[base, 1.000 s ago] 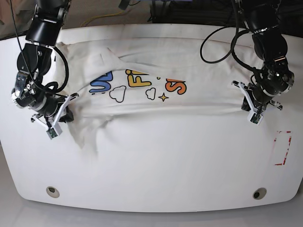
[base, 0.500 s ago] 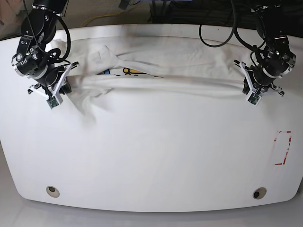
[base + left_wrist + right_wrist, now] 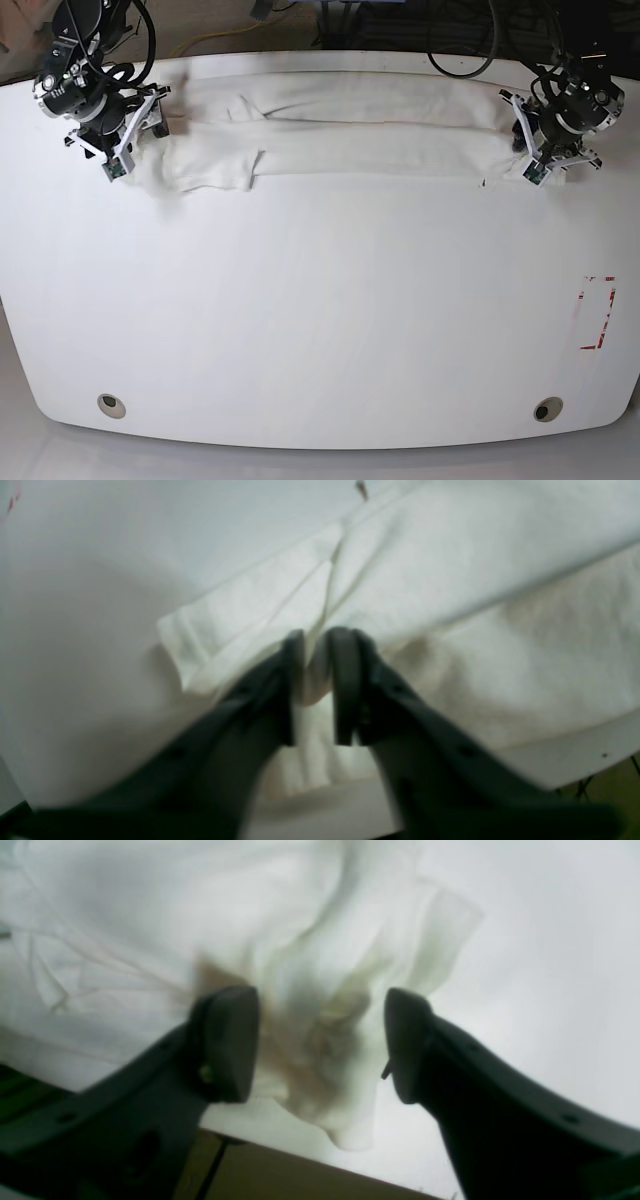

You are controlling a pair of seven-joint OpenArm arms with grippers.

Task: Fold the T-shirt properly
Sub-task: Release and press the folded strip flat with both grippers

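Note:
The white T-shirt (image 3: 350, 130) lies as a long folded band along the far edge of the table, its print hidden. My left gripper (image 3: 537, 168) stands over the band's right end. In the left wrist view this left gripper (image 3: 315, 640) has its jaws parted by a narrow gap, with a fold of the T-shirt (image 3: 475, 605) lying in the gap. My right gripper (image 3: 115, 160) hovers at the band's left end. The right wrist view shows the right gripper (image 3: 317, 1000) wide open, loose bunched T-shirt (image 3: 125, 915) cloth sitting between the fingers.
The white table (image 3: 320, 300) stretches toward me from the shirt. A red dashed rectangle (image 3: 598, 312) is marked near its right edge. Two round holes (image 3: 111, 404) (image 3: 546, 408) sit near the front corners. Cables hang behind the far edge.
Both arms carried the shirt's near edge away from me and folded it over the print, which is now covered. Both grippers were shut on the cloth and have now opened.

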